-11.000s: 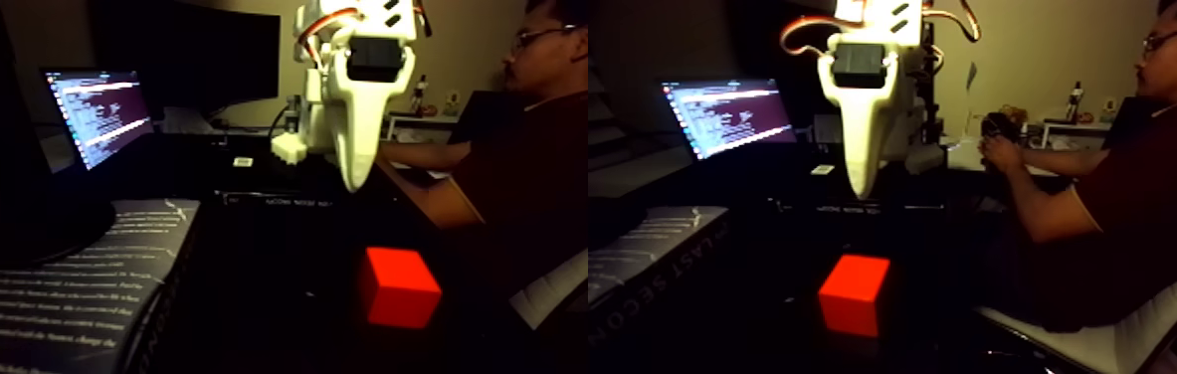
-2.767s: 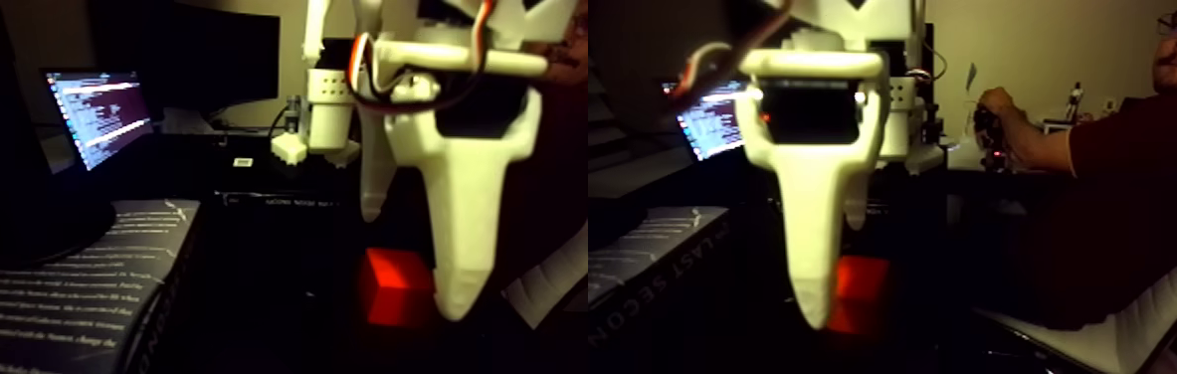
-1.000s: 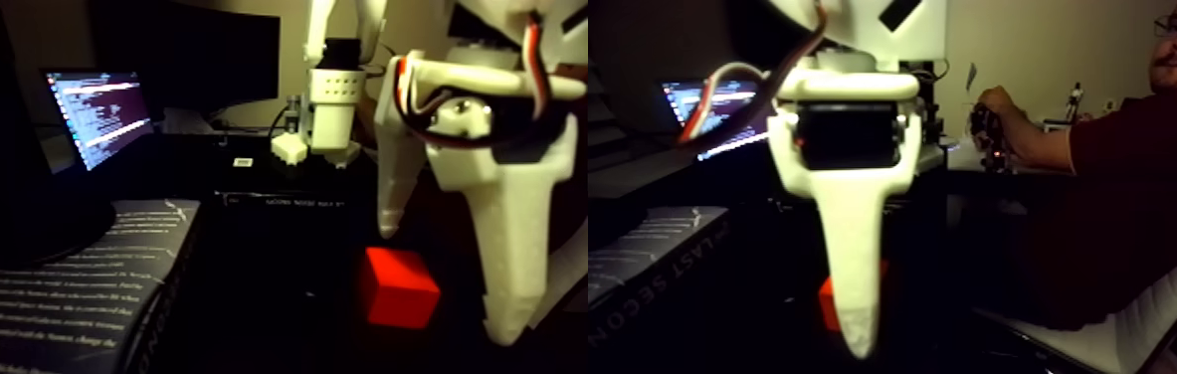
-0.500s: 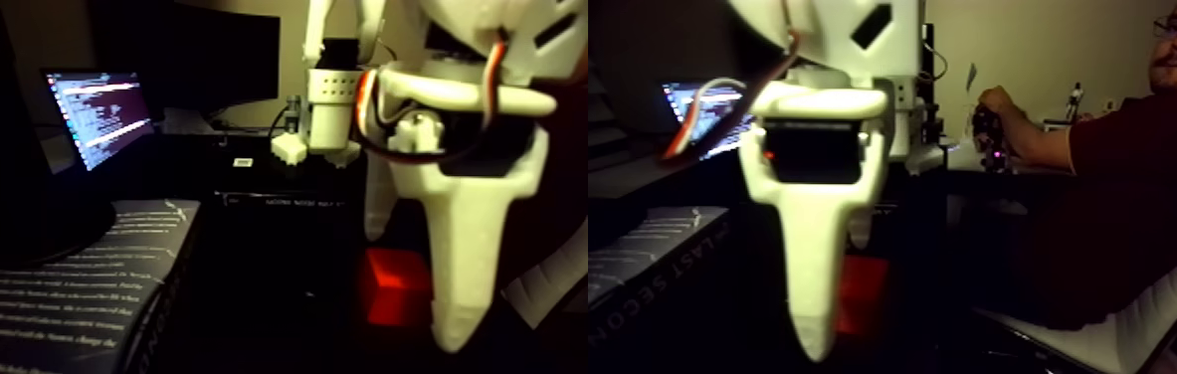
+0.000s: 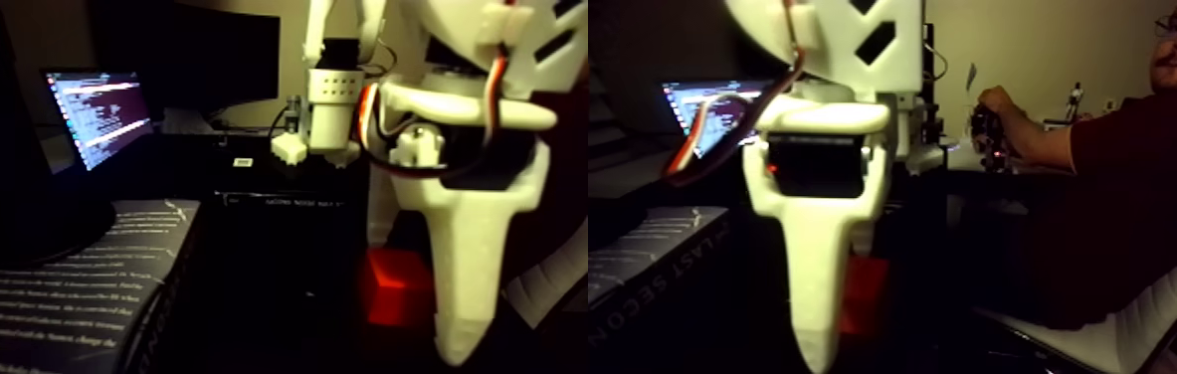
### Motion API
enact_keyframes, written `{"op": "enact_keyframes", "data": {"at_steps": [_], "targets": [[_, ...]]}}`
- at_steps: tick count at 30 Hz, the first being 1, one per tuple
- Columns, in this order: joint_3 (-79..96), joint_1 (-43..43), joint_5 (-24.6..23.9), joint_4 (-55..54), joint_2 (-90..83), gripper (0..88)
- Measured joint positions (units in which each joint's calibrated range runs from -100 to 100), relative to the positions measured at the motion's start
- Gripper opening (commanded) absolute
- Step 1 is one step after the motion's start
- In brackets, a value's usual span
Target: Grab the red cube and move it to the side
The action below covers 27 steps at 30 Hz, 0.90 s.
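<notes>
White hand low over the dark bench, fingers spread either side of the red cube: one long finger in front, shorter one behind. Open, straddling, probably lined up to close. Cube sits on the bench, not gripped yet.

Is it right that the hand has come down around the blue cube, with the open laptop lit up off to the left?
Not quite: the cube is red, not blue, as the fixed view shows. The rest holds: the white hand is down around it, and the laptop glows at left.
</notes>
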Motion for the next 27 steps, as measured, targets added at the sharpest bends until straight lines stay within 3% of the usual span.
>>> {"op": "enact_keyframes", "data": {"at_steps": [27], "targets": [[0.0,-1.3,0.0,0.0,2.6,39.0]]}}
